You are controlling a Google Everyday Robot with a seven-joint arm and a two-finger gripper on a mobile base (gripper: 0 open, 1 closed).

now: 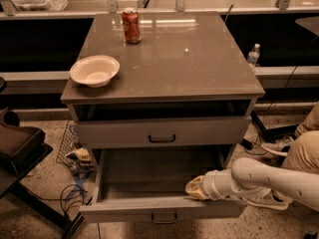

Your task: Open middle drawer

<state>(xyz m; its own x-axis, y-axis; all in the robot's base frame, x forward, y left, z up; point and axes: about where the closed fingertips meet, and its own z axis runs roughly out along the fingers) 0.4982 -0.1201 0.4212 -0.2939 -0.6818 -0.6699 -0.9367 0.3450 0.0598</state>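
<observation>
The grey cabinet has a top drawer (124, 132) with a black bar handle, standing slightly out. Below it the middle drawer (119, 210) is pulled far out toward me. Its inside shows bare and its small black handle (164, 216) is at the centre of the front panel. My gripper (194, 188), on a white arm coming in from the right, sits just inside the middle drawer behind the right part of its front panel. A third drawer is hidden beneath.
On the cabinet top (189, 59) stand a white bowl (94, 70) at the front left and a red can (131, 26) at the back. A dark chair (15, 148) and cables are on the left. A person's leg (304, 153) and a water bottle (253, 54) are on the right.
</observation>
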